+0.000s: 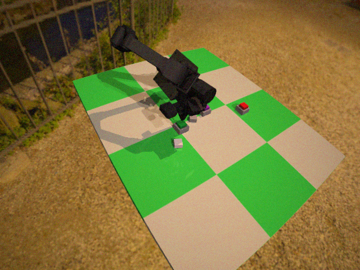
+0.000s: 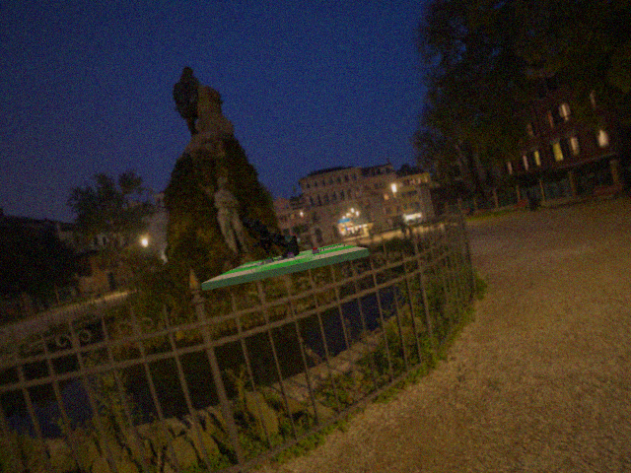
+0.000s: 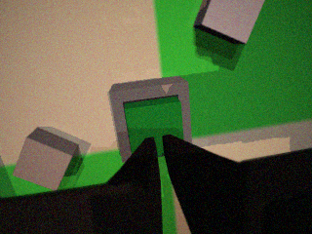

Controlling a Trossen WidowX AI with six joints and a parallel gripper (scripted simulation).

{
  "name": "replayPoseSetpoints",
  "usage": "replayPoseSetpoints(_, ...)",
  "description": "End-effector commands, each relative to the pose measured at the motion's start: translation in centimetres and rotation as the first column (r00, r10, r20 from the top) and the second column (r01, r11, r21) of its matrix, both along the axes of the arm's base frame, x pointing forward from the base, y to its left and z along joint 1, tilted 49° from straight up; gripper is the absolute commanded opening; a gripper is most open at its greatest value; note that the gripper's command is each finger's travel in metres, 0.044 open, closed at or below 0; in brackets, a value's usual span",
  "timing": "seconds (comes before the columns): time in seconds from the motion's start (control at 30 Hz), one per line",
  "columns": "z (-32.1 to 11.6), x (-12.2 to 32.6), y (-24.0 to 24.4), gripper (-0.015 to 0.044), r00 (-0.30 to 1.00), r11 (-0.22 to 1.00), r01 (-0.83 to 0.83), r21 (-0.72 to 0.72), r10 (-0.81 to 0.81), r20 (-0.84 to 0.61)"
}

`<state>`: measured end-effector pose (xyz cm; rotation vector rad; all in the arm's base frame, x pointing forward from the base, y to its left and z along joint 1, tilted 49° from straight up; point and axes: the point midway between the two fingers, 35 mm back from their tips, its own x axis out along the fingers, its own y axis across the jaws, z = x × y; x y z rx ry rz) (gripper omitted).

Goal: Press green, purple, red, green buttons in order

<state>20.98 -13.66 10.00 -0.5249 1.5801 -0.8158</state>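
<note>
A pale block (image 1: 178, 143) lay nearest the tabletop's (image 1: 203, 220) front edge. Just beyond, a touch to the right, sat the green button (image 1: 181, 124), with the tool (image 3: 160, 141) pinched nearly shut, holding nothing, tips over its cap. A good press would drive straight down, centred, avoiding the second block (image 1: 192, 118) beside it.

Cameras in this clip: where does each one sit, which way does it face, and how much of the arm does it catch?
Top: high above one corner, looking down at the checkered board; shows the whole arm.
Exterior: far off beyond the fence, facing the board edge-on; the arm is a small dark shape.
Wrist: on the arm, looking down past the shut end effector at the green button.
Top and wrist share the green button and two grey blocks.
</note>
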Motion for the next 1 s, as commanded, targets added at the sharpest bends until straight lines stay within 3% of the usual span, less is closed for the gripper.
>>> replayPoseSetpoints(0.0,0.4,0.2,0.6,0.0046,1.000,1.000,0.006,0.005,-0.006,0.002)
replayPoseSetpoints(0.27,-4.5,6.9,8.4,0.0256,1.000,0.997,-0.027,0.074,0.026,0.016)
replayPoseSetpoints(0.47,-10.1,9.2,16.4,0.0400,0.999,0.995,-0.032,0.094,0.031,0.006)
replayPoseSetpoints(0.77,-19.7,7.1,26.7,0.0400,1.000,0.999,0.003,0.035,-0.003,0.009)
replayPoseSetpoints(0.97,-20.6,6.7,27.4,0.0400,1.000,1.000,0.007,0.026,-0.007,0.011)
